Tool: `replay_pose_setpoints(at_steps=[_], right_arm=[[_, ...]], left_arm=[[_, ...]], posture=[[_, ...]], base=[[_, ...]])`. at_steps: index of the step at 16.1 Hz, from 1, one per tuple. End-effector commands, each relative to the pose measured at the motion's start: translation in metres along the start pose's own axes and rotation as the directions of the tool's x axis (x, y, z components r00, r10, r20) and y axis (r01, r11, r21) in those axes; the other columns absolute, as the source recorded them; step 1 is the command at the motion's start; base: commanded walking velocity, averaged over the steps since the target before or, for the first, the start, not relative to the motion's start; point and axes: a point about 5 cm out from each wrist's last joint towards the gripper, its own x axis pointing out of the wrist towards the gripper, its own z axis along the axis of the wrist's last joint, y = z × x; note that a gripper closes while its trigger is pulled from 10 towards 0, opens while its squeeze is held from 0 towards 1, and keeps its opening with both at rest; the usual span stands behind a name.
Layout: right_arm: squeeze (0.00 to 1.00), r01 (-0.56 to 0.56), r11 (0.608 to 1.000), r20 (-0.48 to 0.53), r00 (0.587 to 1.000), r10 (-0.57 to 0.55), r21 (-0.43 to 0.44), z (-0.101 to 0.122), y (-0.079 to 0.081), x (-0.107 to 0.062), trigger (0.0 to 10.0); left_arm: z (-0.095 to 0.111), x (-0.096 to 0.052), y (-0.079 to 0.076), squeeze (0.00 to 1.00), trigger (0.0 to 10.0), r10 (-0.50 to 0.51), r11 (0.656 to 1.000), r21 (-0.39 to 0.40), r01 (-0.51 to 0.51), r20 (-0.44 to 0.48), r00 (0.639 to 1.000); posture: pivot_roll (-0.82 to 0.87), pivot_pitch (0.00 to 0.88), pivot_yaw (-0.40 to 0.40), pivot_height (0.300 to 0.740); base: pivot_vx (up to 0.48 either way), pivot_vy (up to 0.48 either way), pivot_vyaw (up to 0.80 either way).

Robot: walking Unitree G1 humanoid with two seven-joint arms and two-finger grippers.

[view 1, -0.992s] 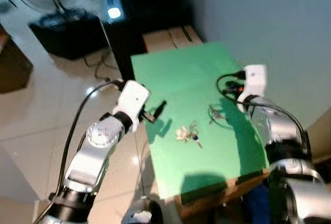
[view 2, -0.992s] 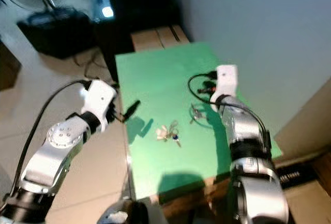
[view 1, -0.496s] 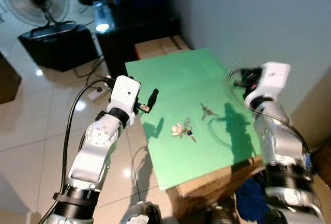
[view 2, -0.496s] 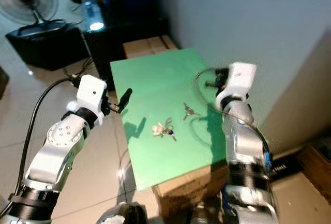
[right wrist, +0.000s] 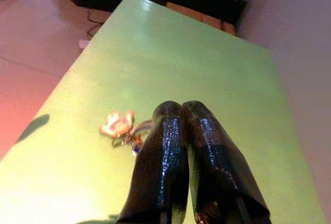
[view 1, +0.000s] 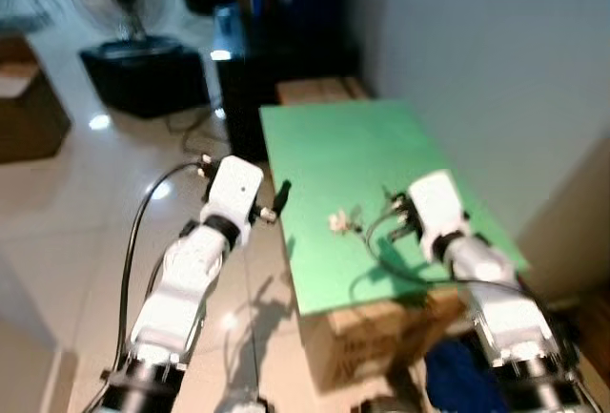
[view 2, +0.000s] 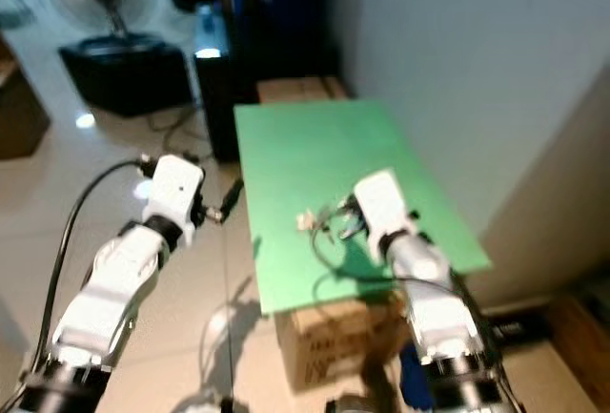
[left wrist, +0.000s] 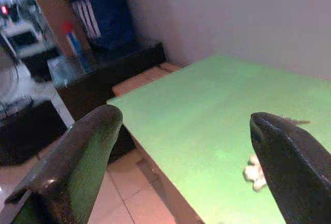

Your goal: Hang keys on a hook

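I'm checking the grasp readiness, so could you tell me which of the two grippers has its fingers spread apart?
The left gripper, beside the green table's edge: its fingers stand wide apart, while the right gripper's are pressed together above the keys.

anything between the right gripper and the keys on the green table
Nothing visible does. The keys lie in the open on the green table, just ahead of the right gripper, whose fingers are closed together. Bare green surface is all that separates them. The left gripper hangs off the table's edge.
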Motion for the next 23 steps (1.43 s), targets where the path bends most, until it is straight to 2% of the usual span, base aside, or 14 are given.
replay_pose_setpoints(at_steps=[1,6,8,12,13,17,20,23], right_arm=[[0.0,-0.013,1.0,0.038,0.999,0.013,-0.022,0.006,0.0025,-0.0048,10.0],[0.0,0.045,0.999,0.022,0.999,-0.045,-0.004,0.0024,-0.0015,-0.0075,10.0],[0.0,0.08,0.996,0.013,0.997,-0.081,0.023,0.0018,-0.0061,-0.0094,10.0],[0.0,0.08,0.996,0.007,0.997,-0.08,0.035,0.0005,-0.0048,-0.0115,10.0],[0.0,0.055,0.998,0.007,0.998,-0.055,0.008,0.0012,-0.0026,-0.0116,10.0],[0.0,0.05,0.999,-0.007,0.999,-0.05,0.003,0.0005,-0.0016,-0.0092,10.0],[0.0,0.069,0.997,-0.011,0.998,-0.069,0.031,0.0004,-0.005,-0.0086,10.0],[0.0,0.051,0.998,-0.029,0.998,-0.051,0.023,-0.0035,-0.0033,-0.0093,10.0]], left_arm=[[0.0059,0.0044,-0.002,0.0,10.0,0.005,1.0,0.028,-0.006,0.022,1.0],[0.0067,0.0074,0.0016,0.0,10.0,0.015,0.999,0.035,-0.015,0.018,1.0],[0.0053,0.0092,0.0038,0.0,10.0,0.03,1.0,0.0,-0.03,0.004,1.0],[0.0048,0.0093,0.0029,0.0,10.0,0.009,1.0,0.015,-0.009,0.008,1.0],[0.0043,0.0083,0.001,0.0,10.0,-0.008,1.0,0.015,0.008,0.015,1.0],[0.004,0.0058,-0.0003,0.0,10.0,-0.024,1.0,0.007,0.024,0.02,1.0],[0.0036,0.0061,0.0002,0.0,10.0,-0.027,1.0,0.009,0.026,0.018,0.999],[0.0042,0.0066,-0.0022,0.0,10.0,-0.047,0.999,0.01,0.047,0.019,0.999]], posture=[[-0.11,0.0,0.005,0.718],[-0.12,0.0,0.017,0.718],[-0.13,0.0,0.027,0.718],[-0.13,0.0,0.027,0.718],[-0.13,0.0,0.024,0.718],[-0.12,0.0,0.016,0.718],[-0.13,0.0,0.016,0.718],[-0.13,0.0,0.016,0.718]], base=[[0.0,0.0,0.0],[0.0,-0.434,0.0],[0.0,0.0,0.0],[0.0,0.0,0.0],[0.0,0.0,0.0],[0.32,0.0,0.76],[0.355,0.0,0.0],[0.361,0.0,0.0]])
